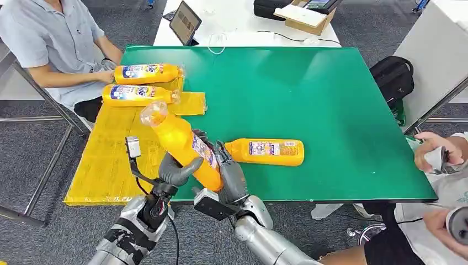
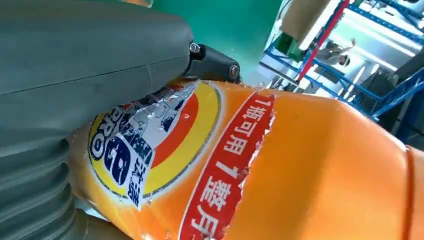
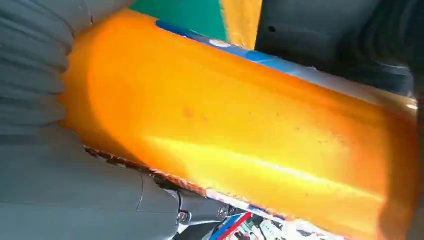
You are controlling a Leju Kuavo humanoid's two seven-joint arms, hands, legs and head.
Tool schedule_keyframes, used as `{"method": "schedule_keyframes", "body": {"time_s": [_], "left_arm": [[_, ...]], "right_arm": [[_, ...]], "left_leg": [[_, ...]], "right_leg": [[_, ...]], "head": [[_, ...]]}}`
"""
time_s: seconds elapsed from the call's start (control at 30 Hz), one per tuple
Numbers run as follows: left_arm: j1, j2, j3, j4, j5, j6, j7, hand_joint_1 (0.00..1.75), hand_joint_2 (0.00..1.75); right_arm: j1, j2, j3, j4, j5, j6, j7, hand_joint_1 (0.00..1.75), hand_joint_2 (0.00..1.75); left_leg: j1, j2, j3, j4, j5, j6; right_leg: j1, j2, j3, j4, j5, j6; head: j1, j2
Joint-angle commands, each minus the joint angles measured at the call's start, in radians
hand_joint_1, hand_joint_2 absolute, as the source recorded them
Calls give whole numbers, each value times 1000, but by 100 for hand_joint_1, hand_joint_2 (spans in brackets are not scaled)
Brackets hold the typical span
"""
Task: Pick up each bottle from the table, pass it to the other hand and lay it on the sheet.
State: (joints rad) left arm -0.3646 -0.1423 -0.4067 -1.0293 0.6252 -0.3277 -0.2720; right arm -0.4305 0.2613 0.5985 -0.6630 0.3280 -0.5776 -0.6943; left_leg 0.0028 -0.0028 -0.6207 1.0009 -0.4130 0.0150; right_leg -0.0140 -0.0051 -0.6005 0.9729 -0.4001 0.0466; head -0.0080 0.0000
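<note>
The orange detergent bottle (image 1: 182, 146) is held off the table, above the near edge where the yellow sheet (image 1: 110, 160) meets the green table (image 1: 331, 99). Its long axis slants, the clear cap end up and away toward the sheet, the base down near the robot. Both hands are on it: the left hand (image 1: 177, 170) wraps the lower body from the sheet side, its thumb across the front, and the right hand (image 1: 229, 174) presses the same stretch from the table side, fingers (image 1: 221, 152) open against the label. In the wrist views the bottle sits tight against each palm.

This looks like the handover itself. The sheet lies on the left hand's side, so that hand is the nearer one to carry the bottle over and lay it flat once the right moves clear.

Two like bottles (image 1: 144, 83) already lie on the sheet's far end, beside a seated person (image 1: 55, 44). A fourth bottle (image 1: 266, 152) lies on its side on the table, just beyond the right hand.
</note>
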Motion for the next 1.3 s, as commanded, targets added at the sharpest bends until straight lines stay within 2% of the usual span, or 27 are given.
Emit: {"method": "schedule_keyframes", "body": {"time_s": [0.03, 0.2, 0.3, 0.37, 0.4, 0.47, 0.5, 0.53, 0.57, 0.67, 0.7, 0.8, 0.87, 0.9, 1.0, 1.27, 1.3], "left_arm": [[-142, 34, 89, 205, -45, 125, -20, 175, 175], [-193, 56, 262, 260, -17, 205, -38, 175, 175], [-268, 85, 319, 374, -85, 335, -75, 175, 175], [-284, 94, 326, 394, -106, 374, -95, 175, 175], [-314, 93, 331, 432, -230, 565, -217, 175, 175], [-321, 102, 313, 415, -359, 711, -301, 175, 175], [-322, 113, 281, 394, -515, 860, -325, 175, 175], [-322, 115, 273, 389, -544, 871, -318, 175, 175], [-338, 124, 223, 398, -703, 960, -270, 175, 175], [-344, 125, 211, 405, -737, 972, -255, 175, 175], [-381, 129, 142, 468, -848, 1008, -190, 175, 175], [-482, 137, -36, 621, -1174, 928, 12, 175, 175], [-509, 141, -120, 656, -1352, 915, 65, 175, 175], [-512, 133, -114, 658, -1363, 866, 66, 175, 175], [-512, 133, -114, 658, -1363, 866, 66, 175, 175], [-512, 133, -114, 658, -1363, 866, 66, 175, 175], [-507, 126, -116, 651, -1384, 823, 78, 175, 175]], "right_arm": [[-24, 58, -27, -7, -121, -23, -4, 0, 0], [58, 11, -15, -168, -124, -117, -4, 0, 0], [145, 19, -146, -285, 33, -121, -4, 0, 0], [158, 22, -166, -300, 59, -121, -4, 0, 0], [194, 42, -226, -352, 126, -121, -4, 0, 0], [222, 55, -259, -383, 170, -121, -4, 0, 0], [258, 71, -300, -441, 221, -121, -4, 0, 0], [264, 74, -308, -452, 229, -121, -4, 0, 0], [279, 81, -328, -485, 253, -121, -4, 0, 0], [280, 82, -332, -487, 251, -121, -4, 0, 0], [270, 80, -330, -471, 246, -121, -4, 0, 0], [253, 66, -301, -438, 234, -121, -4, 0, 0], [240, 56, -280, -394, 214, -121, -4, 0, 0], [233, 53, -271, -374, 201, -121, -4, 0, 0], [233, 53, -271, -374, 201, -121, -4, 0, 0], [233, 53, -271, -374, 201, -121, -4, 0, 0], [229, 41, -246, -352, 177, -121, -4, 0, 0]], "left_leg": [[0, 2, 3, 1, -1, -1], [1, 2, 5, 0, -2, -1], [1, -1, 4, 0, -1, -1], [1, 0, 3, 0, -1, -1], [1, 0, 2, 0, 0, -1], [1, -1, 1, 0, 0, -1], [2, -2, 3, 1, -1, -1], [2, -3, 1, 1, -1, -1], [1, -1, 0, 0, 0, -1], [1, -3, 1, 0, 0, -1], [1, -5, 3, 1, -1, -1], [1, -5, 2, 2, -1, 0], [1, -4, 0, 1, 0, 0], [1, -5, 2, 2, 0, 0], [1, 0, 3, 1, 0, 1], [1, 0, 3, 1, -1, 1], [1, 0, 3, 0, 0, 1]], "right_leg": [[0, 2, 2, 1, -1, -2], [1, 2, 4, 0, -1, -2], [1, -2, 4, 0, -2, -2], [1, 0, 2, 0, -1, -2], [1, 0, 1, 0, -1, -1], [1, -1, 1, 1, -1, -1], [2, -2, 3, 1, -2, -2], [1, -3, 2, 1, -2, -2], [1, -1, 0, 1, -1, -1], [1, -3, 1, 1, -2, -1], [1, -5, 4, 1, -3, -2], [1, -6, 4, 2, -2, -2], [1, -6, 1, 1, -1, -1], [1, -7, 4, 1, -2, -2], [1, -2, 4, 0, -1, -2], [1, -1, 3, 1, -1, -2], [1, -1, 3, 0, -1, -2]], "head": [[0, 0], [0, 0], [0, 0], [0, 0], [0, 0], [0, 0], [0, 0], [0, 0], [0, 0], [0, 0], [1, 0], [0, 0], [0, 0], [1, 0], [0, 0], [0, 0], [0, 0]]}}
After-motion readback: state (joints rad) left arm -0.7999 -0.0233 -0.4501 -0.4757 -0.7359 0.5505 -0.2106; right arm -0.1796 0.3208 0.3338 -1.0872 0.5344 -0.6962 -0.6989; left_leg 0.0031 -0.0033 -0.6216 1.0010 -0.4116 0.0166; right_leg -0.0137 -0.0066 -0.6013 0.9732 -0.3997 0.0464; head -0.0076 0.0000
